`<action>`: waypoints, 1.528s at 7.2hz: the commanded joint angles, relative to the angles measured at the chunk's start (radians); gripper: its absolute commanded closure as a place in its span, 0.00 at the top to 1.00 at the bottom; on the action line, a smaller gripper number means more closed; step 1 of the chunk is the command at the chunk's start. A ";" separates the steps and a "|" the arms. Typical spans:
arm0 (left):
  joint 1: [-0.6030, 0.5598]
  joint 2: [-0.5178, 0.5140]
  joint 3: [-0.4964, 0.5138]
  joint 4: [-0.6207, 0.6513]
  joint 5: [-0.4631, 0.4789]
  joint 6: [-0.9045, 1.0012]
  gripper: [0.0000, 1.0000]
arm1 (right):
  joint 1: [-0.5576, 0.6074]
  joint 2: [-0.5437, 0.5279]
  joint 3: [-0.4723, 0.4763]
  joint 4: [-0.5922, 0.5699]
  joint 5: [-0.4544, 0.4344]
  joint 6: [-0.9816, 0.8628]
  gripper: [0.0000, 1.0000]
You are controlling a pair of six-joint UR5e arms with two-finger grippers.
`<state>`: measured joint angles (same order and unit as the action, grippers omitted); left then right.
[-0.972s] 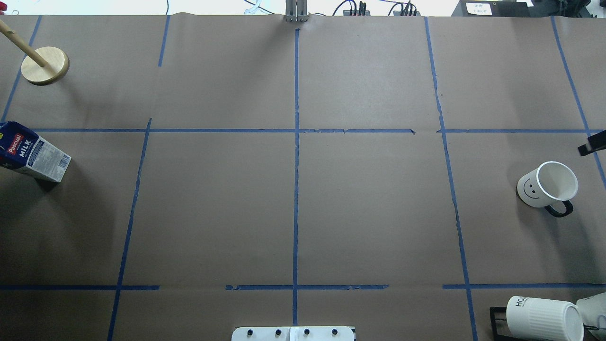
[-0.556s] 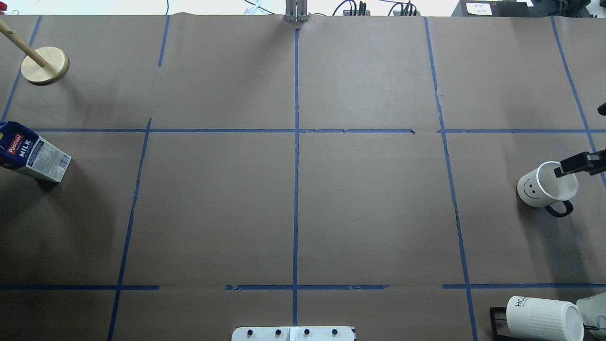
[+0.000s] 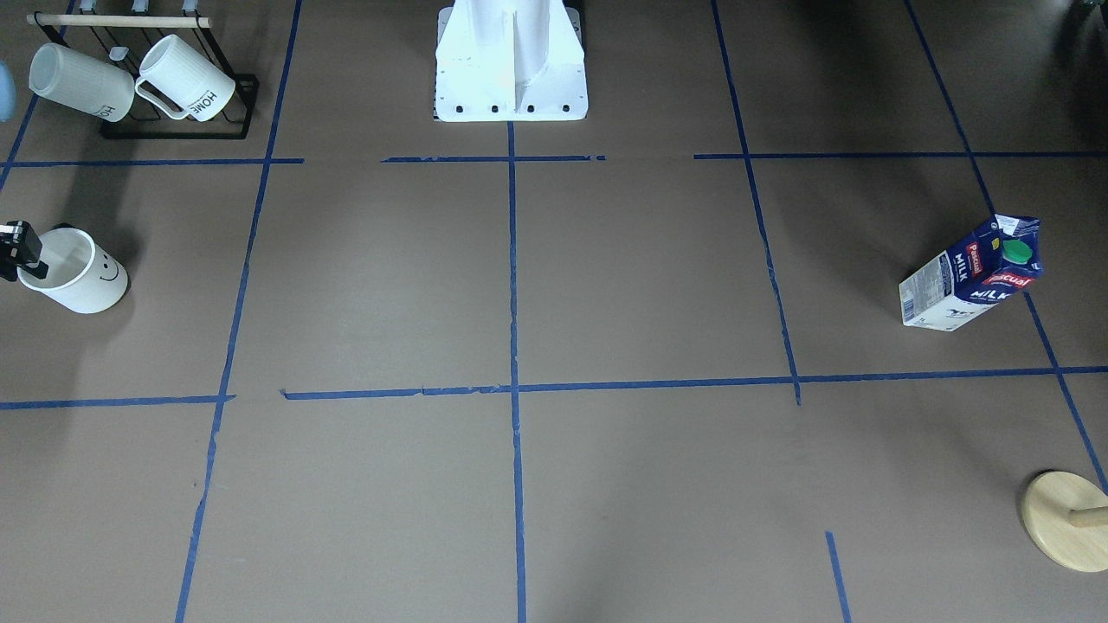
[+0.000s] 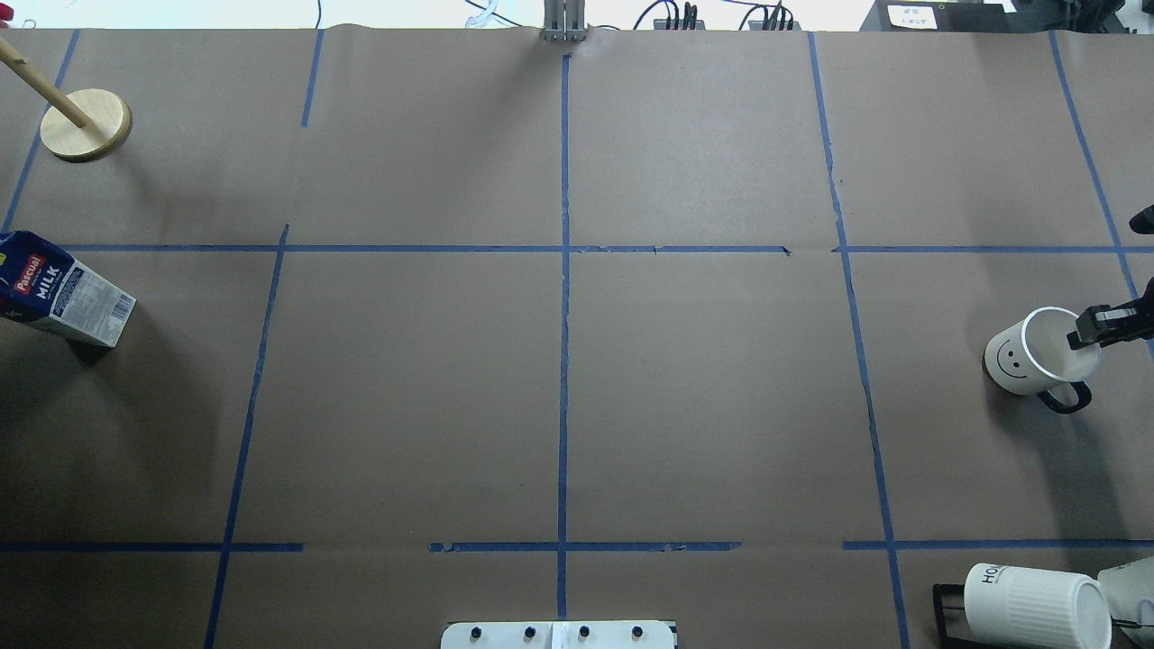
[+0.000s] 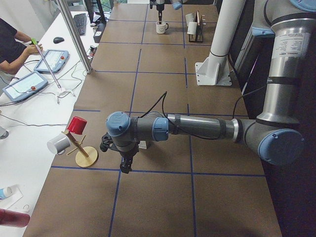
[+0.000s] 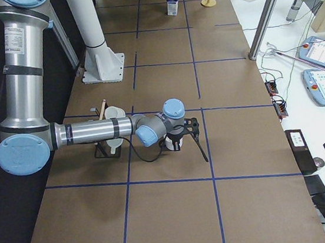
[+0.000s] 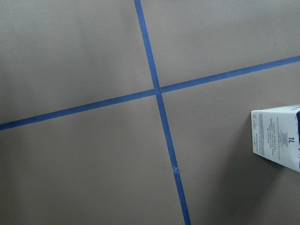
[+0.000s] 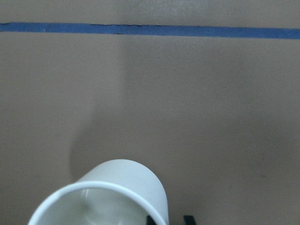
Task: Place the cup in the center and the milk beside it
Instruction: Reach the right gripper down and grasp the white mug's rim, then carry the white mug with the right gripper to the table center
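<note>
The white smiley cup (image 4: 1028, 356) stands upright at the table's right side, also in the front-facing view (image 3: 74, 277) and the right wrist view (image 8: 112, 192). My right gripper (image 4: 1086, 335) reaches in from the right edge, closing, its black fingers at the cup's rim on the handle side (image 3: 17, 251). The milk carton (image 4: 63, 290) stands at the far left edge (image 3: 969, 277); its base shows in the left wrist view (image 7: 279, 138). My left gripper (image 5: 126, 165) hangs near the carton; I cannot tell whether it is open. The central tape crossing (image 4: 564, 250) is bare.
A black rack with ribbed "HOME" mugs (image 4: 1037, 604) stands at the near right corner. A wooden peg stand (image 4: 86, 124) is at the far left. The white robot base (image 4: 559, 634) sits at the near edge. An operator sits at the side bench (image 5: 12, 42).
My right gripper has come in from the right edge and moved over the cup to its rim. The cup and milk have not moved.
</note>
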<state>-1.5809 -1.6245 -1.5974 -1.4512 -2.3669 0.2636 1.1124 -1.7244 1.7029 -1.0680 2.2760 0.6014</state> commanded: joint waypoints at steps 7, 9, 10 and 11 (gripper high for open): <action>0.001 0.002 -0.003 0.000 0.000 0.000 1.00 | -0.497 0.935 -0.134 -0.482 -0.268 0.691 0.00; -0.001 0.002 -0.003 0.000 0.000 0.000 1.00 | -0.497 0.950 -0.254 -0.327 -0.312 0.747 0.00; -0.001 0.002 -0.004 0.000 -0.002 0.000 1.00 | -0.496 0.950 -0.264 -0.319 -0.314 0.747 0.00; -0.001 0.002 -0.004 0.000 -0.002 0.000 1.00 | -0.496 0.950 -0.266 -0.317 -0.314 0.745 0.00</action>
<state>-1.5813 -1.6230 -1.6008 -1.4511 -2.3679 0.2638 0.6168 -0.7781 1.4531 -1.4003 1.9674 1.3420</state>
